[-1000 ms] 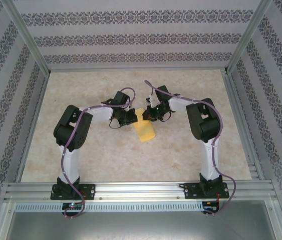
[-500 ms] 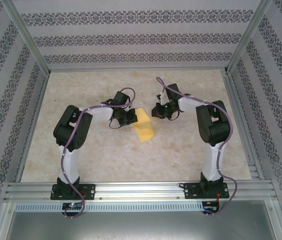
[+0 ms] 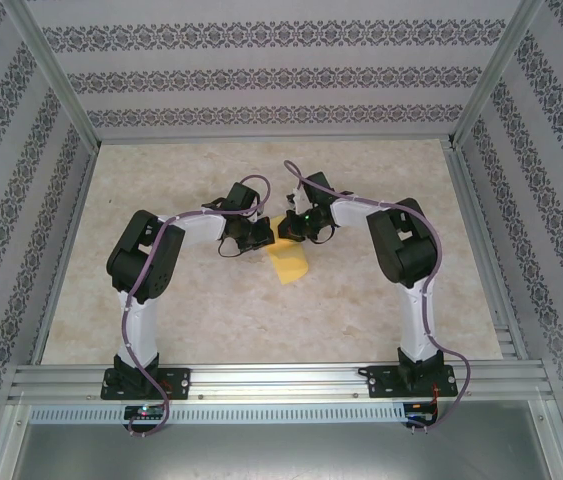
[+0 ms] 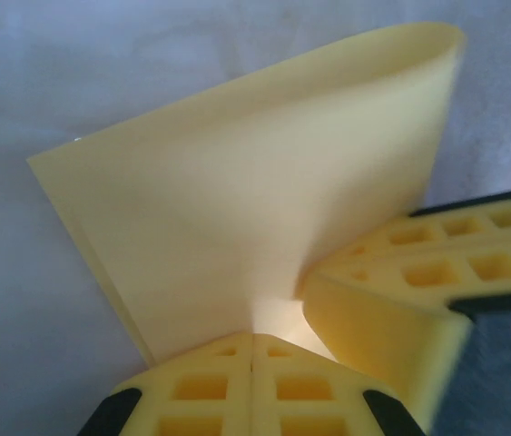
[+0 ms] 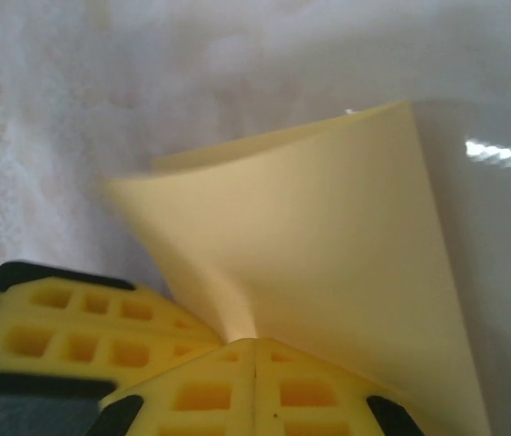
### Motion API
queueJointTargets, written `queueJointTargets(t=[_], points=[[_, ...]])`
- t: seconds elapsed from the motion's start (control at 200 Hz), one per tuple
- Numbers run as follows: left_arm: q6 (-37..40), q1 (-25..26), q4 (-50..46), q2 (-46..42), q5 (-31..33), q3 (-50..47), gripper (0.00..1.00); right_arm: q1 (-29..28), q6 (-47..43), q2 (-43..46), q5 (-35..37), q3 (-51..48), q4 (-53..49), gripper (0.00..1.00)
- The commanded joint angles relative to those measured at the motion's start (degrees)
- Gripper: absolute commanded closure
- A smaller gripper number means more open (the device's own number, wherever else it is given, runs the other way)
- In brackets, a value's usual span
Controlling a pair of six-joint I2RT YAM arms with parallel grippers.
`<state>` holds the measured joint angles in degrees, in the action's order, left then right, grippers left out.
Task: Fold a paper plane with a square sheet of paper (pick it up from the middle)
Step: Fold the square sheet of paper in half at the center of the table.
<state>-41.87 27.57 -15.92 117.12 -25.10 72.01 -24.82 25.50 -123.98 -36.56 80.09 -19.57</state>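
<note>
The square sheet of paper point(image 3: 289, 263) is yellow and bent over into a loose fold point(image 4: 264, 182), its far corner lifted at mid-table. My left gripper point(image 3: 262, 236) is shut on the middle part of the paper, and the sheet fans out from its closed tips point(image 4: 253, 334). My right gripper point(image 3: 286, 231) is shut too, with its closed tips point(image 5: 255, 341) pressed against the same spot of the paper point(image 5: 328, 245) from the other side. Each wrist view shows the other gripper's yellow fingers point(image 4: 418, 272) point(image 5: 83, 318) close alongside. No paper plane shape shows.
The beige marbled tabletop point(image 3: 211, 310) is fenced by an aluminium frame point(image 3: 271, 378) at the near edge and by patterned walls on the other three sides. Both arms arch inward from their bases, elbows out to the sides.
Half a second ago my right gripper had swung away to the right of the paper. It has now come back against the sheet beside the left gripper. The left gripper and paper stayed put.
</note>
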Motion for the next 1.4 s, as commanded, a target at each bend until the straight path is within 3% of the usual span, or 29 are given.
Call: queueJointTargets(t=[0.0,0.375,0.679,1.024,1.394], points=[[0.4,1.2,-9.4,5.0,6.2,-3.4,1.00,1.5,1.6,-1.3,2.5,1.8,1.3,0.99],[0.7,1.2,-9.2,5.0,5.8,-4.2,1.00,8.2,10.0,-0.4,12.3,-1.8,7.5,0.99],[0.9,1.2,-9.5,5.2,5.7,-3.6,1.00,5.1,8.5,7.8,5.6,-4.9,14.3,0.99],[0.9,1.3,-9.6,5.3,5.8,-3.7,1.00,0.3,9.4,0.1,3.9,0.2,12.1,0.99],[1.1,1.3,-9.6,5.1,5.8,-4.0,1.00,3.1,9.5,-4.5,11.1,4.1,7.3,0.99]])
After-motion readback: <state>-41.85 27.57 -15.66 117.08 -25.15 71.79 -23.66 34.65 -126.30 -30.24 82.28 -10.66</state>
